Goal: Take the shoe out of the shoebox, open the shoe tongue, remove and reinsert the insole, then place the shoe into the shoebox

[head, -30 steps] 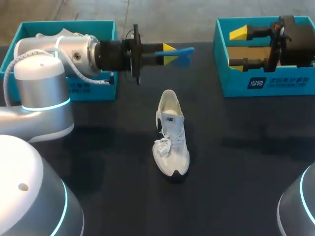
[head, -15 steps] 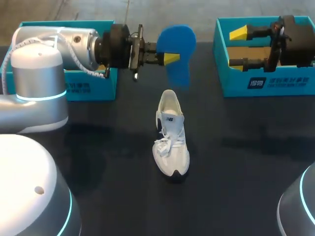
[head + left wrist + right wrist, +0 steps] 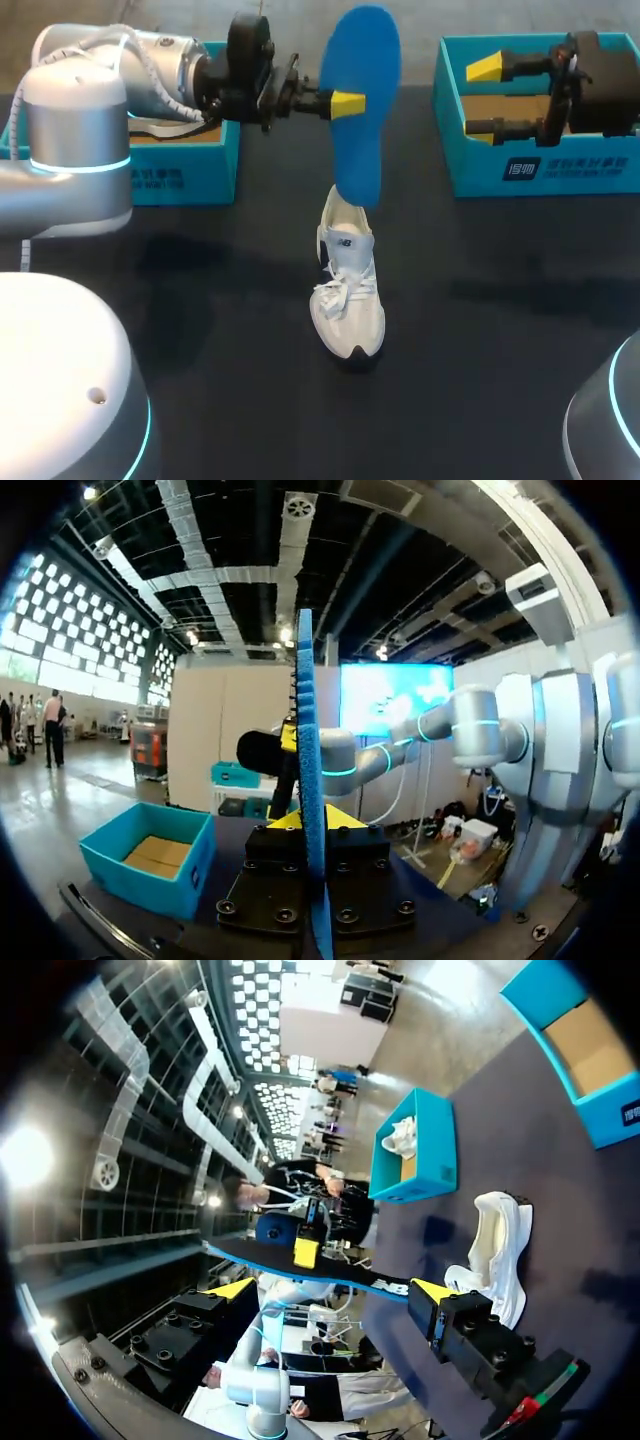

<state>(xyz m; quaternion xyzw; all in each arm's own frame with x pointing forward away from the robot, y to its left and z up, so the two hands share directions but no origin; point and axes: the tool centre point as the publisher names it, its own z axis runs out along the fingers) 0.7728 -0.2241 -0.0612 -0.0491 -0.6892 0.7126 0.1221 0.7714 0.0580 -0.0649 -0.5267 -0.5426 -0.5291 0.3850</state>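
A white shoe (image 3: 348,285) lies on the dark table, heel toward the far side; it also shows beyond my right gripper (image 3: 330,1290) as the shoe (image 3: 495,1250). Above its heel hangs the blue insole (image 3: 360,100), broad face up-and-down. My left gripper (image 3: 345,103) is shut on the insole's edge. In the left wrist view the insole (image 3: 308,780) stands edge-on between the yellow tips of that gripper (image 3: 305,822). My right gripper (image 3: 485,98) hovers open over the right teal shoebox (image 3: 540,170), holding nothing.
A second teal box (image 3: 180,165) stands at the far left behind my left arm; in the right wrist view this box (image 3: 440,1150) holds another white shoe (image 3: 403,1138). The right box shows a cardboard floor (image 3: 155,853).
My left wrist has turned, swinging the insole from flat and edge-on to hanging upright over the shoe's heel. The right arm and the shoe have not moved.
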